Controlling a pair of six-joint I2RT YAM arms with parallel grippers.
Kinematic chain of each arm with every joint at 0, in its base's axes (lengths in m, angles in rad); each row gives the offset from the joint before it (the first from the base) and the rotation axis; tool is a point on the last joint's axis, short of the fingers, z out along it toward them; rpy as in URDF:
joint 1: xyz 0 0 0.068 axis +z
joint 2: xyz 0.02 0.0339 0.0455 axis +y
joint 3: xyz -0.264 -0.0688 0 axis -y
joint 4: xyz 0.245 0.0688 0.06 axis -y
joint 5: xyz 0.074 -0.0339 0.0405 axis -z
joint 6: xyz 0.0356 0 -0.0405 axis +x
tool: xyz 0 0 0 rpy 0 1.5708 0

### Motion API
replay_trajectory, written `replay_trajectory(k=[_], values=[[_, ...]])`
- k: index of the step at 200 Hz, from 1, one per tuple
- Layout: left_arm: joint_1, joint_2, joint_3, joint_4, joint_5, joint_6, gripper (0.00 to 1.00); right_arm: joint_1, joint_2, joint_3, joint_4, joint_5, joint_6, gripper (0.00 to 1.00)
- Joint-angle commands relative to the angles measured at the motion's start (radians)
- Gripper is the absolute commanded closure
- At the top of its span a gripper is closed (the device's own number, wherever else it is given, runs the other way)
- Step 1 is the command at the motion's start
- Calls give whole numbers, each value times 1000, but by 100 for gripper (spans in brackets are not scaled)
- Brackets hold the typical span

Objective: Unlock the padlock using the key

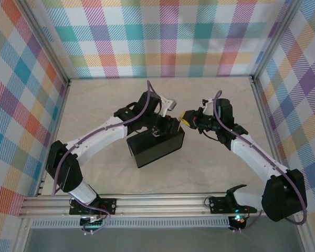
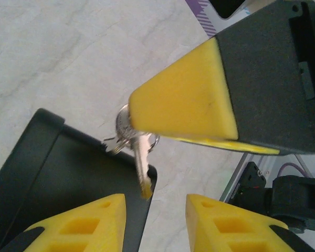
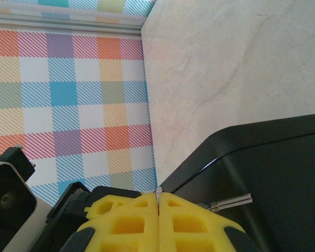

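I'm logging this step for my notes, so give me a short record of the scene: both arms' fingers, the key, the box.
left fingers: open, nothing between them, near the box's corner
right fingers: shut, pinching a small metal key bunch
key: dangles from that bunch by the box's corner
black box: on the table, between both arms

A pale, marble-veined table [image 1: 110, 100] is carrying everything, its bare surface spreading out past both grippers. A dark box [image 1: 157, 148] is lying flat and directly on it. The left gripper [image 1: 167, 125] is hanging over the box's far edge, and the right gripper [image 1: 185, 119] is hovering just beside the far right corner. From the right wrist, the box's rounded corner is showing just ahead of the yellow fingertips [image 3: 131, 215], with bare table beyond.
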Motion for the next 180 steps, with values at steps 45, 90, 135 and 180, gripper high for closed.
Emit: replay_trajectory(k=[45,90,135,180], values=[[-15,7,47,-22,-20,29,73,-3,-9,-17,36,-36,-4,99],[-15,17,44,-35,-28,37,82,-3,-22,-21,34,-41,-3,99],[-14,31,43,-36,-26,39,94,-3,-35,-32,45,-52,1,98],[-1,26,11,-35,14,67,100,-3,-87,-24,-74,-8,-92,90]])
